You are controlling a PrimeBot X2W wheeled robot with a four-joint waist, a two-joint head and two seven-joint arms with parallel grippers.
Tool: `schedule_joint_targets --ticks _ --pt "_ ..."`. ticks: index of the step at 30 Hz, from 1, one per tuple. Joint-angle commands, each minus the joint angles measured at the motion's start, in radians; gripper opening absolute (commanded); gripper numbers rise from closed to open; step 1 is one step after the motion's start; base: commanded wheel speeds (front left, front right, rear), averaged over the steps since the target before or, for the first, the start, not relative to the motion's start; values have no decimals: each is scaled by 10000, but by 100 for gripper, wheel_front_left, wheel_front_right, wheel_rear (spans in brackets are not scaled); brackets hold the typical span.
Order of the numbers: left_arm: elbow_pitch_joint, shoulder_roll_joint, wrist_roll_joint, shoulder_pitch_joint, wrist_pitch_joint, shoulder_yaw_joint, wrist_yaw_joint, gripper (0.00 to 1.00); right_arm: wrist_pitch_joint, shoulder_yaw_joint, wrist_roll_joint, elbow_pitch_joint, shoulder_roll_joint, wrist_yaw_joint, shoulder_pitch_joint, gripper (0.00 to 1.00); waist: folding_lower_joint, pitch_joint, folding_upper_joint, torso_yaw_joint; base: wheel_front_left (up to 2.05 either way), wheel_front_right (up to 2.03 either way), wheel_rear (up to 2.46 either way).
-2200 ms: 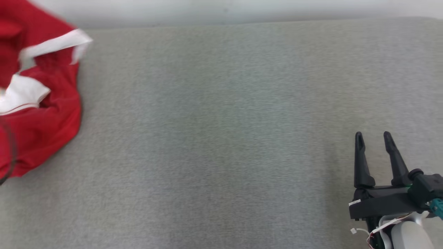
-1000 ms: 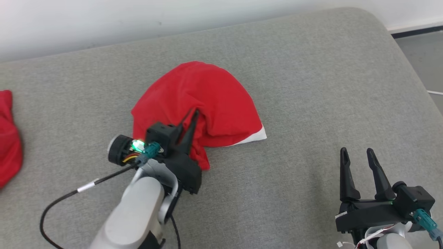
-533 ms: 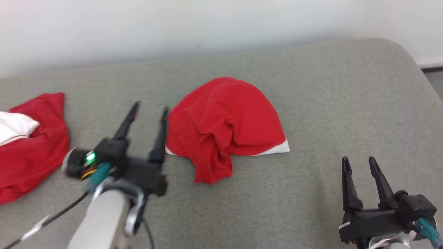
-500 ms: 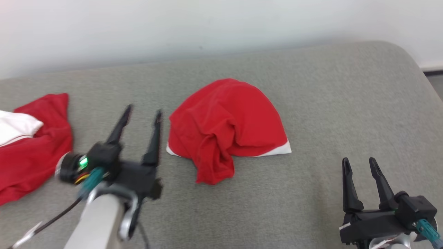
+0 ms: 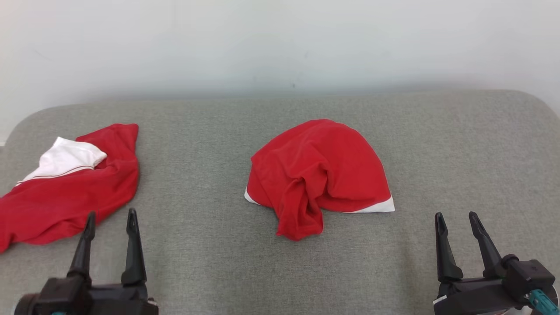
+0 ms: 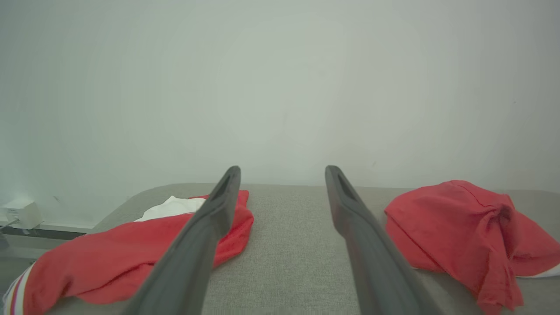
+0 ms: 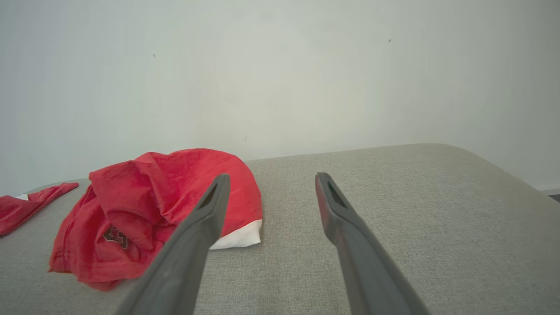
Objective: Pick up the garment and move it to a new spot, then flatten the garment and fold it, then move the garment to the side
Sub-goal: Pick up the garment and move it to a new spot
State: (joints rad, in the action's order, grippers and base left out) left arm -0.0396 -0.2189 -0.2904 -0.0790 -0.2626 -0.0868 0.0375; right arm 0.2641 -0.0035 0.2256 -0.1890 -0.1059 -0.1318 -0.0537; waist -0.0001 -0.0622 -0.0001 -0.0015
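Note:
The garment [image 5: 321, 175] is a crumpled red shirt with white trim, lying loose in a heap at the middle of the grey padded surface [image 5: 210, 253]. My left gripper [image 5: 110, 216] stands open at the lower left, well apart from the heap, with nothing between its fingers. My right gripper [image 5: 456, 217] is open and empty at the lower right. The left wrist view looks between the left gripper's [image 6: 282, 171] spread fingers and has the garment [image 6: 459, 227] off to the right. In the right wrist view the garment [image 7: 148, 205] lies left of the right gripper [image 7: 272, 177].
A second red and white garment [image 5: 70, 188] lies in a heap at the surface's left end, also seen as the cloth [image 6: 131, 249] behind my left finger. A pale wall [image 5: 280, 43] backs the surface. The surface's far right corner [image 5: 533, 103] is rounded. A white box [image 6: 22, 212] sits by the floor.
My left gripper has opened, let go of the garment and drawn back to the lower left. The garment stays slumped in the middle. The head camera has tilted and shifted.

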Motion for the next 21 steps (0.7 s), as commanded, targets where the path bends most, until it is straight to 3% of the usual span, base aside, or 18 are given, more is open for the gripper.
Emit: schedule_joint_targets --ticks 1,11,21 --pt "148 266 106 334 -32 182 -101 100 6 1 -16 39 -67 21 151 100 1 86 1 120 0 0 0" --pt "-176 1078 726 694 -33 638 -701 100 6 80 78 -34 -25 21 334 100 1 -1 1 318 0 0 0" --pt "-257 1422 1069 797 -34 1296 -1162 100 6 198 107 -191 12 21 293 100 1 2 1 266 0 0 0"
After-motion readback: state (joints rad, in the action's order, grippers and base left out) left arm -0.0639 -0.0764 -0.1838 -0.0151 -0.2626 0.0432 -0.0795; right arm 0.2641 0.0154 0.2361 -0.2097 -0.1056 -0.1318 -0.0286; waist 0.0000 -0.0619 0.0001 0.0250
